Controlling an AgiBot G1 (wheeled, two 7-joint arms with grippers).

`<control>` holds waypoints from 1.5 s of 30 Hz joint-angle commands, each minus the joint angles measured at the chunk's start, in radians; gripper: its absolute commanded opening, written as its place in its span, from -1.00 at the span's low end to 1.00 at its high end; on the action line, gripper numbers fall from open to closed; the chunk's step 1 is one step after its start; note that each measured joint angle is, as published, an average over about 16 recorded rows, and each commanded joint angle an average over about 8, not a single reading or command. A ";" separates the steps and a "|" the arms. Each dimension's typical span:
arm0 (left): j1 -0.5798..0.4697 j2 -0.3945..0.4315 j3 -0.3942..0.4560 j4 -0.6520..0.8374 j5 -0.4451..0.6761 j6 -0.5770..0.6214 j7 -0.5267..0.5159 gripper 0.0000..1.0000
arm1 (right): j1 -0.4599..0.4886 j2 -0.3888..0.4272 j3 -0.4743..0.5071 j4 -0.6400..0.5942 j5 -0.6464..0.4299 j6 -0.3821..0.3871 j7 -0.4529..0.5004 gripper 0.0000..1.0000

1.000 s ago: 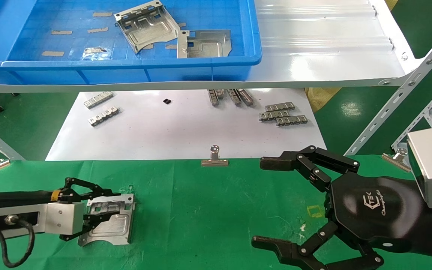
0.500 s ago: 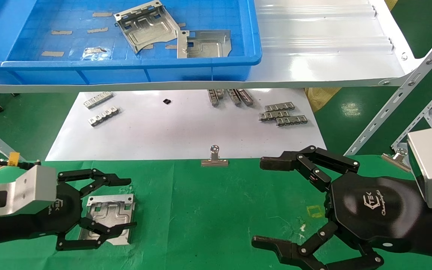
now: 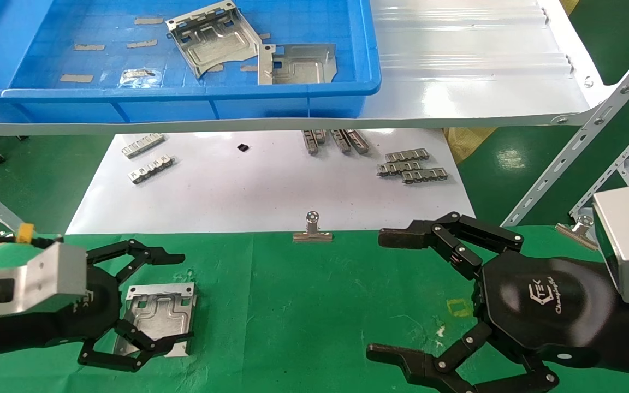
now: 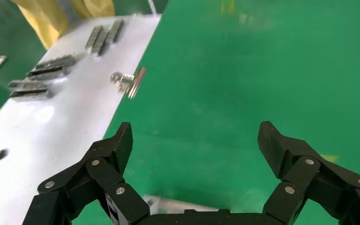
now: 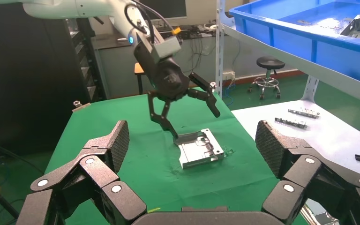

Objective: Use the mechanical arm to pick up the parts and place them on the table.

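The left black glossy gripper (image 3: 170,299) changes most. A second ago it lies turned on its side with its jointed fingers closed on the silvery stamped sheet-metal plate (image 3: 159,316) near the left end of the green cloth table (image 3: 303,305). Now it is rolled upright, silver wrist box on top, its fingers spread wide and straddling the plate, one finger (image 3: 153,255) beyond the plate's far edge, the other over its near edge. The plate lies flat on the cloth, shifted very slightly.
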 commanded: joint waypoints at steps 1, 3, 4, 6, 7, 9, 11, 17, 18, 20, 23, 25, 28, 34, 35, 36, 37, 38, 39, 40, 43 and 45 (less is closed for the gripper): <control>0.003 0.002 -0.008 -0.001 0.001 0.003 -0.004 1.00 | 0.000 0.000 0.000 0.000 0.000 0.000 0.000 1.00; 0.014 0.009 -0.030 -0.002 -0.001 0.016 -0.015 1.00 | 0.000 0.000 0.000 0.000 0.000 0.000 0.000 1.00; 0.019 0.012 -0.041 -0.002 -0.001 0.022 -0.021 1.00 | 0.000 0.000 0.000 0.000 0.000 0.000 0.000 1.00; 0.029 0.019 -0.064 -0.003 -0.003 0.034 -0.032 1.00 | 0.000 0.000 0.000 0.000 0.000 0.000 0.000 1.00; 0.034 0.022 -0.075 -0.004 -0.003 0.040 -0.037 1.00 | 0.000 0.000 0.000 0.000 0.000 0.000 0.000 1.00; 0.045 0.029 -0.098 -0.005 -0.005 0.053 -0.049 1.00 | 0.000 0.000 0.000 0.000 0.000 0.000 0.000 1.00; 0.055 0.035 -0.121 -0.006 -0.006 0.065 -0.059 1.00 | 0.000 0.000 0.000 0.000 0.000 0.000 0.000 1.00; 0.086 0.055 -0.188 -0.009 -0.010 0.102 -0.093 1.00 | 0.000 0.000 0.000 0.000 0.000 0.000 0.000 1.00; 0.091 0.058 -0.200 -0.009 -0.011 0.108 -0.098 1.00 | 0.000 0.000 0.000 0.000 0.000 0.000 0.000 1.00; 0.101 0.065 -0.222 -0.010 -0.012 0.120 -0.109 1.00 | 0.000 0.000 0.000 0.000 0.000 0.000 0.000 1.00; 0.117 0.075 -0.256 -0.012 -0.015 0.139 -0.126 1.00 | 0.000 0.000 0.000 0.000 0.000 0.000 0.000 1.00; 0.127 0.081 -0.279 -0.013 -0.016 0.151 -0.137 1.00 | 0.000 0.000 0.000 0.000 0.000 0.000 0.000 1.00; 0.143 0.091 -0.314 -0.014 -0.018 0.170 -0.154 1.00 | 0.000 0.000 0.000 0.000 0.000 0.000 0.000 1.00; 0.174 0.111 -0.382 -0.017 -0.022 0.208 -0.188 1.00 | 0.000 0.000 0.000 0.000 0.000 0.000 0.000 1.00; 0.179 0.115 -0.393 -0.018 -0.023 0.214 -0.193 1.00 | 0.000 0.000 0.000 0.000 0.000 0.000 0.000 1.00; 0.185 0.118 -0.405 -0.018 -0.024 0.220 -0.199 1.00 | 0.000 0.000 0.000 0.000 0.000 0.000 0.000 1.00; 0.190 0.121 -0.416 -0.019 -0.024 0.226 -0.205 1.00 | 0.000 0.000 0.000 0.000 0.000 0.000 0.000 1.00; 0.195 0.124 -0.427 -0.019 -0.025 0.232 -0.210 1.00 | 0.000 0.000 0.000 0.000 0.000 0.000 0.000 1.00; 0.200 0.128 -0.439 -0.019 -0.026 0.238 -0.216 1.00 | 0.000 0.000 0.000 0.000 0.000 0.000 0.000 1.00; 0.205 0.131 -0.450 -0.020 -0.027 0.245 -0.221 1.00 | 0.000 0.000 0.000 0.000 0.000 0.000 0.000 1.00; 0.221 0.141 -0.484 -0.021 -0.029 0.263 -0.238 1.00 | 0.000 0.000 0.000 0.000 0.000 0.000 0.000 1.00; 0.232 0.148 -0.507 -0.022 -0.030 0.276 -0.249 1.00 | 0.000 0.000 0.000 0.000 0.000 0.000 0.000 1.00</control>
